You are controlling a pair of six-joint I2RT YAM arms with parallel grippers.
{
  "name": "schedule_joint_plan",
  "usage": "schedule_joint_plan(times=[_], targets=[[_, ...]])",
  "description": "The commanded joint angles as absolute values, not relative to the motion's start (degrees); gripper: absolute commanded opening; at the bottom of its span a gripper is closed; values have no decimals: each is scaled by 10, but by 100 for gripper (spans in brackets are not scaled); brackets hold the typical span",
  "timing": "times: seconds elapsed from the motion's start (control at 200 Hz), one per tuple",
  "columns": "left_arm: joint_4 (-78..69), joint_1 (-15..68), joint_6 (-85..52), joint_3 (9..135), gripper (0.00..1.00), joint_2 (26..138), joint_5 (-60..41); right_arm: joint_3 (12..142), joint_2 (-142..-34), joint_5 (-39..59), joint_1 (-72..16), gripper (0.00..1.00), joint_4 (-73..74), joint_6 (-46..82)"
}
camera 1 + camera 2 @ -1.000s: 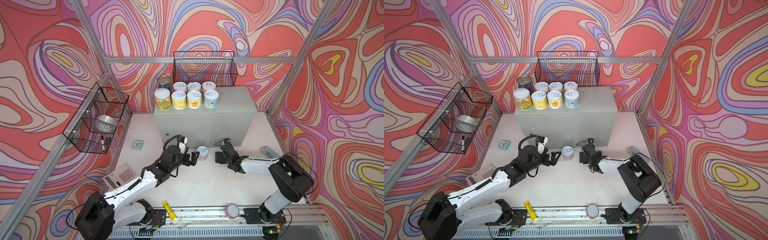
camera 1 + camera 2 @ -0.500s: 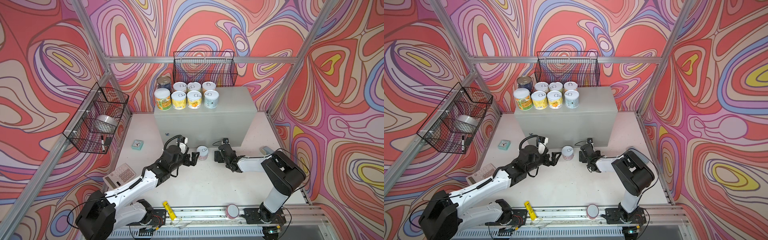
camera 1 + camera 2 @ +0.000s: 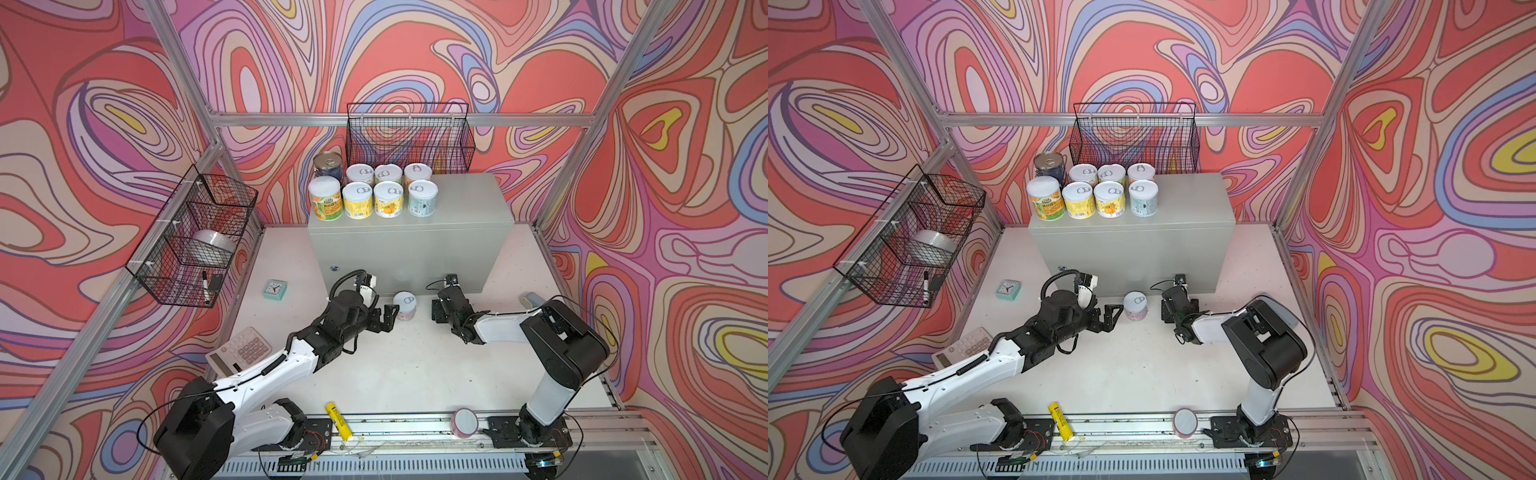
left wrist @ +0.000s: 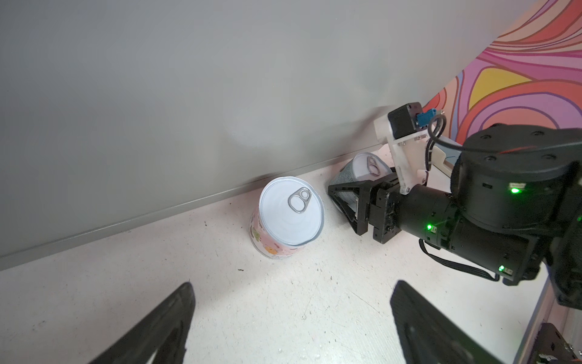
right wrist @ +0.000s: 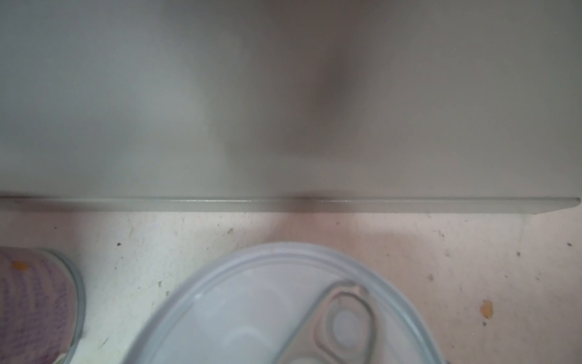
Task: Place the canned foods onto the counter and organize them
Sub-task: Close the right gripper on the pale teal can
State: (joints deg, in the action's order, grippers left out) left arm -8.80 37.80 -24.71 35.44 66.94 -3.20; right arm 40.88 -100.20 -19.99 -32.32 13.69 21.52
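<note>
White tabletop, ringed by swirl-patterned walls, is carrying the grey counter at upper centre of both top views. 8 cans are standing upright in 2 rows on the left part of its flat top, and the right part is lying bare.

2 more cans are waiting on the tabletop at the foot of the counter's front. The pink-labelled can is standing upright at centre frame, between the 2 grippers. The left gripper is hovering just beside it, on its left in the top views, jaws spread wide and holding nothing.

The grey-labelled can is lying tilted, right of centre in the left wrist view, inside the right gripper. Those jaws are flanking the can; whether they are already pinching it cannot be told.

Judgement: the step in hand is the right arm's pickup of this can. Doing it well is calling for a squeeze across the label, not the rim. The can then needs righting while lifting clear of the counter's front, and setting beside the front row.
</note>
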Motion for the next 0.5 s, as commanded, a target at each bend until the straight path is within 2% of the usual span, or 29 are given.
schedule_joint_plan(times=[0.0,0.09,0.14,0.165,0.19,0.381,0.496], targets=[[-86,375,-254,373,98,676,-41,406,-1002,-176,-323,60,143,215],[-86,375,-254,374,98,674,-41,404,-995,-158,-323,47,137,214],[-83,375,-252,374,98,672,-41,400,-989,-142,-323,33,133,214],[-81,375,-252,374,98,672,-41,398,-986,-132,-323,22,130,212],[-81,375,-251,375,98,671,-40,396,-982,-127,-323,0,127,211],[-68,375,-251,377,98,660,-52,377,-924,-92,-325,0,73,224],[-53,375,-251,383,98,645,-57,391,-844,-89,-329,0,-32,228]])
